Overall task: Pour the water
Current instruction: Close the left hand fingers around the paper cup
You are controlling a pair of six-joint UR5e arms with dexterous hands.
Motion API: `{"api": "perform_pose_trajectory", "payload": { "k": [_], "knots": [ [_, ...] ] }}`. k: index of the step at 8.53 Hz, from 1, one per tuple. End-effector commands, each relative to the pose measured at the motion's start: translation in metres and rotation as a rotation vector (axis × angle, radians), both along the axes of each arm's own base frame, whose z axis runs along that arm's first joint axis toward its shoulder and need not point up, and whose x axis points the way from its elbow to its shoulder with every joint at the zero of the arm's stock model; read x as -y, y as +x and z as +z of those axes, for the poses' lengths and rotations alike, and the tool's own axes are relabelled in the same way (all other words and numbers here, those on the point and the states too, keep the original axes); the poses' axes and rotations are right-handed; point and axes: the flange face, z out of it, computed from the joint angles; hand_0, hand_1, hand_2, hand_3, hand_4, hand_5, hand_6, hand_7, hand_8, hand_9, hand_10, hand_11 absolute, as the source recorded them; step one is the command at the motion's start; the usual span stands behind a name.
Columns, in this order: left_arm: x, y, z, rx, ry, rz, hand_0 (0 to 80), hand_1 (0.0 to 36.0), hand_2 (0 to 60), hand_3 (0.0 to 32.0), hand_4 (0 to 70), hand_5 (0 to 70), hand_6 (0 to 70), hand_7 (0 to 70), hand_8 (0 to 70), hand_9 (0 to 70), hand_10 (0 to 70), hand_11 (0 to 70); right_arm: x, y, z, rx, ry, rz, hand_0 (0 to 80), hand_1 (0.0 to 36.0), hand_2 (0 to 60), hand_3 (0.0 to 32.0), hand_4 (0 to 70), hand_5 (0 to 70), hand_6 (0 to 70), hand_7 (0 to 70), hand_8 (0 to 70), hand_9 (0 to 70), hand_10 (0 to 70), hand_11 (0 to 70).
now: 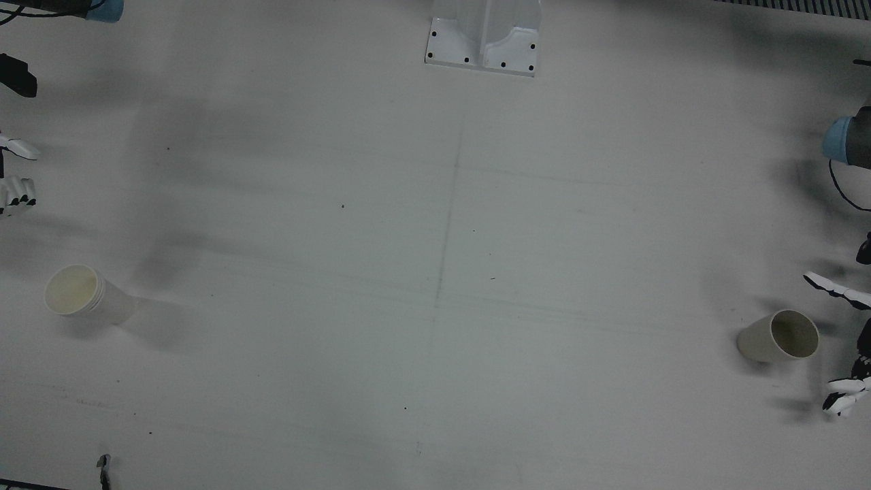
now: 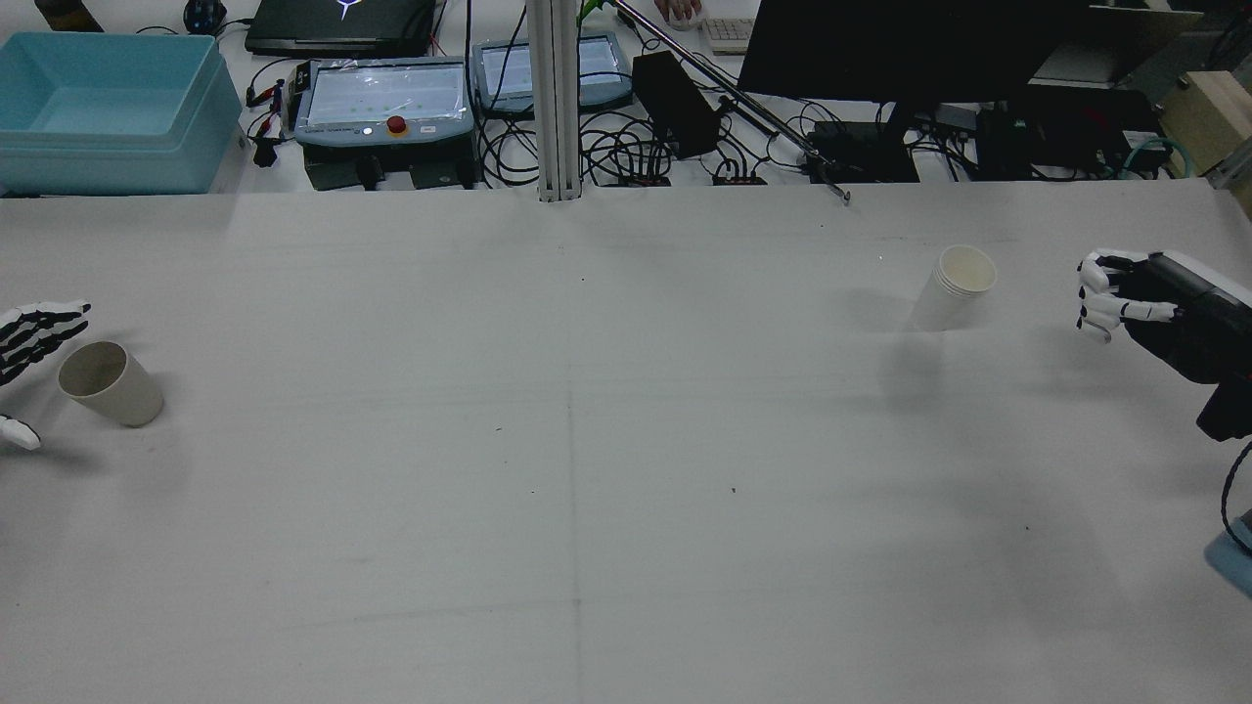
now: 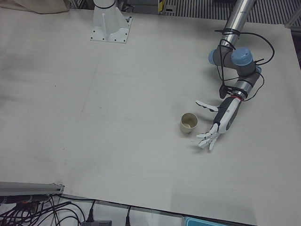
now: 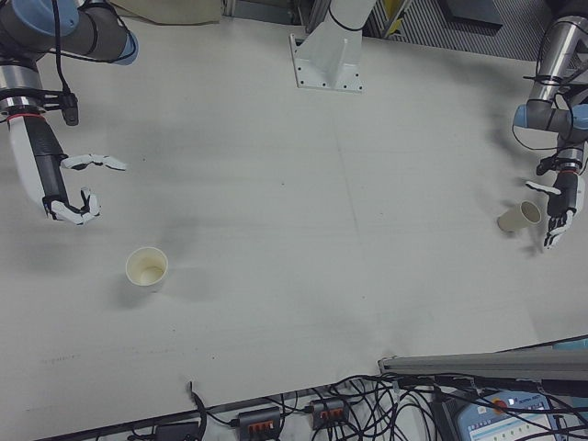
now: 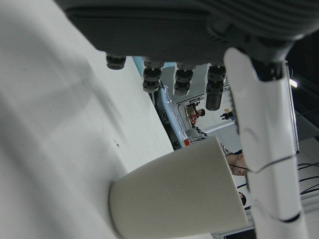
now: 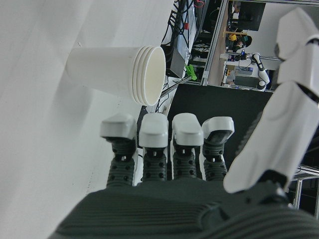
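A: Two cups, both upright on the matte white worktop (image 2: 587,440), well apart. Beige cup (image 2: 110,383) w/ smooth tapered wall, by the left hand (image 2: 24,357); white cup (image 2: 952,285) has ridged bands under its rim, nearer the right hand (image 2: 1125,298).

B: Hand poses?

A: Left: fingers (image 3: 205,140) spread wide, thumb on one side of the beige cup and the rest on the other, not touching, holding nothing. Right: off the white cup, a clear gap between; fingers curled partway, thumb apart, nothing in it.

B: Anything inside the cups?

A: Can't tell; the white cup's inside looks pale and the beige cup's dark from the front view, no water line visible.
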Motion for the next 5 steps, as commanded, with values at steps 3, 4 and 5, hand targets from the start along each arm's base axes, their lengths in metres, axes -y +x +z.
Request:
{"api": "perform_pose_trajectory", "payload": {
  "k": [3,4,5],
  "knots": [
    [0.002,0.03,-0.009,0.035,-0.014,0.049,59.1,16.4,0.0,11.2,8.5,27.5,8.7,12.2,10.9,8.0,0.5,2.9,-0.001,0.003,-0.002,0.004,0.003,0.005,49.3,7.3,19.2,0.0,23.9,70.0,68.8,70.0,70.0,70.0,54.8,70.0],
    [0.005,0.033,-0.011,0.03,-0.012,0.05,59.3,16.6,0.0,11.0,8.7,27.8,9.0,12.4,11.0,8.1,0.5,2.9,-0.001,0.004,-0.002,0.004,0.003,0.006,49.3,7.4,18.8,0.0,23.8,70.0,68.8,70.0,70.0,70.0,54.7,70.0],
    [0.008,0.035,-0.015,0.028,-0.01,0.05,60.1,17.3,0.0,10.2,9.9,28.5,10.2,13.7,11.5,8.6,0.4,2.9,-0.001,0.005,-0.002,0.006,0.003,0.008,49.5,7.5,18.6,0.0,23.5,70.0,68.5,70.0,70.0,70.0,54.7,70.0]
  ]
}}
